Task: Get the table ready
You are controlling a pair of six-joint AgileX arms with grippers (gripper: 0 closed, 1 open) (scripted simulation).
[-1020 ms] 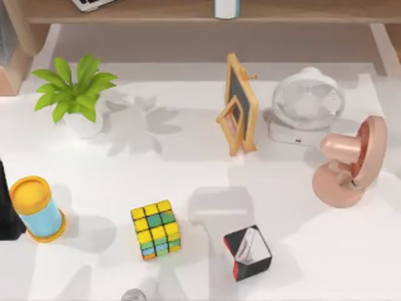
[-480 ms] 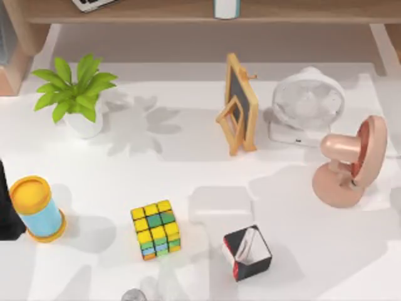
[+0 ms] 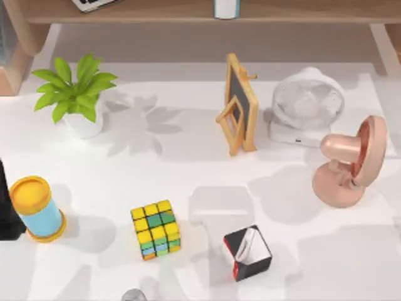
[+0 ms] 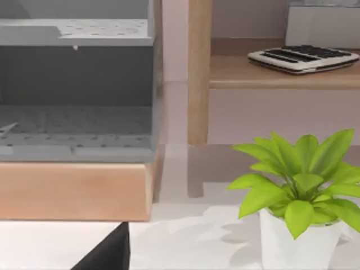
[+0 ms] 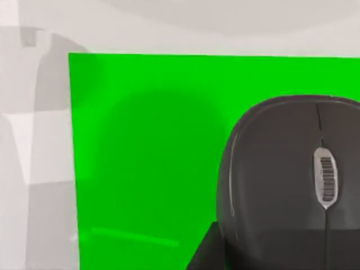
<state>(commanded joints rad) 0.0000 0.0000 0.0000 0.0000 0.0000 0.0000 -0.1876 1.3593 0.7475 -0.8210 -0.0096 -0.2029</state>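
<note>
- Clutter covers the large smooth white table: a green leafy plant in a white pot at the back left, a small wooden-framed chalkboard easel standing upright mid-back, and a white round desk fan with a pink round-headed desk fan just beside it on the right.
- Nearer the front sit a yellow-lidded blue cylinder at the left edge, a multicoloured puzzle cube and a black-and-red open box, all apart from one another, so I judge that nothing is sorted yet.
- The right wrist view looks down on a black computer mouse held by the right pincer above a bright green flat mat, likely a setting-down spot.
- The left wrist view faces the plant and a light wooden shelf bearing a white calculator; that pincer's state is hidden.
- Against the earlier top views, the objects are unmoved, while the grey shadows at the front right have shifted.
</note>
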